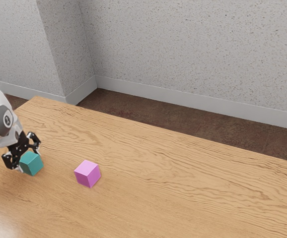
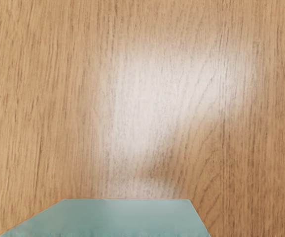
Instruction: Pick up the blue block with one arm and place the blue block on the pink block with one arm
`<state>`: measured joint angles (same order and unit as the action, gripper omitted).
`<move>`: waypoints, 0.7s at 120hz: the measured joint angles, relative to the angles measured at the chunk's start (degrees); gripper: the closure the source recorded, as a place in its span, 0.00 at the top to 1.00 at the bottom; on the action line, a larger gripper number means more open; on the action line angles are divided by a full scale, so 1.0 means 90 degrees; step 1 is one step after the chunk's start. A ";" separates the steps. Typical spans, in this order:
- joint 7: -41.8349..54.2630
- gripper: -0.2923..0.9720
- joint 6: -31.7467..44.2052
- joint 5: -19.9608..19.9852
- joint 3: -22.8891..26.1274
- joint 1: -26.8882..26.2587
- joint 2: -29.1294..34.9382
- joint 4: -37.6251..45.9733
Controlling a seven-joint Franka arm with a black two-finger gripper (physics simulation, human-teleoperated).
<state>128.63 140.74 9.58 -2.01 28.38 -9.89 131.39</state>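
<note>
The blue block (image 1: 32, 163) is clamped in the gripper (image 1: 23, 155), just above the table (image 1: 183, 188); the pink block (image 1: 87, 173) is seen at its 4 o'clock. If released off-centre, it could be toppled off.

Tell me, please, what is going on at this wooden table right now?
The Franka arm's black two-finger gripper is closed on a small blue-green cube near the exterior view's left edge, low over the wooden table. The pink cube sits by itself on the table, further toward the exterior view's right, with nothing on top. The stacking is not yet done.
</note>
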 joint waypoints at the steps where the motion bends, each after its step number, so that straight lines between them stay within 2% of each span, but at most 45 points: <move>1: 0.0010 0.77 0.0008 0.0018 0.0000 0.0011 -0.0015 -0.0004; 32: 0.0249 0.77 0.0288 0.0351 -0.0001 0.0184 -0.0244 -0.0084; 51: 0.0356 0.56 0.0452 0.0378 0.0011 0.0178 -0.0263 -0.0094; 70: 0.0415 0.47 0.0342 0.0428 0.0266 0.0191 0.0543 0.0032; 84: 0.0252 0.44 -0.0171 0.0467 0.0769 0.0250 0.0833 -0.0012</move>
<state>130.90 139.20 13.78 4.91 30.63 -2.40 131.28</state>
